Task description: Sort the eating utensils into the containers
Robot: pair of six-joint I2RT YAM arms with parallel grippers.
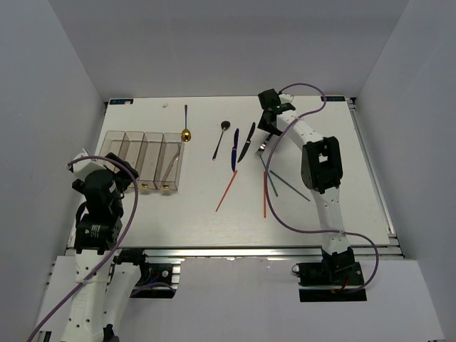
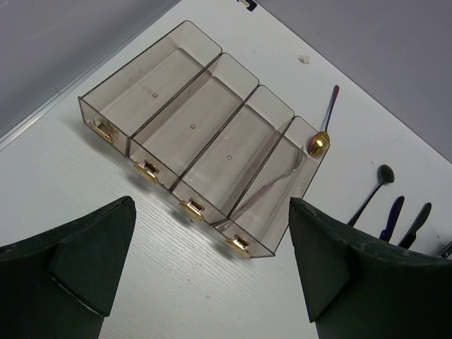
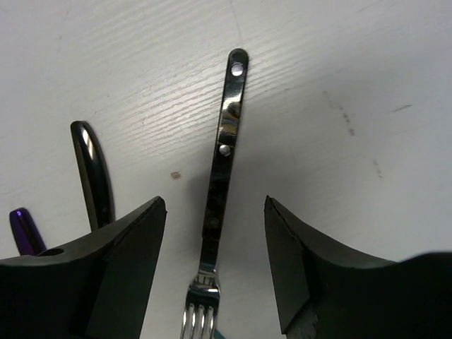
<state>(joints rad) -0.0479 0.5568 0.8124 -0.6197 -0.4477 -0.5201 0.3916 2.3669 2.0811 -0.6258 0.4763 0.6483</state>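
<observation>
My right gripper (image 1: pixel 268 133) (image 3: pixel 215 203) hangs open over the silver fork (image 1: pixel 261 147) (image 3: pixel 229 113), one finger on each side of its dark handle and not touching it. Left of it lie the black knife (image 1: pixel 246 141) (image 3: pixel 90 166), the blue knife (image 1: pixel 235 148), the black spoon (image 1: pixel 220 138) and the gold-bowled spoon (image 1: pixel 186 132) (image 2: pixel 319 141). The containers (image 1: pixel 142 153) (image 2: pixel 134 61) stand at the left; a pinkish fork (image 2: pixel 272 187) lies in the rightmost bin. My left gripper (image 1: pixel 122 173) (image 2: pixel 212 212) is open and empty, just in front of the bins.
Two orange-red chopsticks (image 1: pixel 226 191) (image 1: pixel 264 194) and two teal ones (image 1: pixel 289 184) lie spread out in front of the right gripper, toward the near edge. The three left bins look empty. Grey walls stand along the left and right sides.
</observation>
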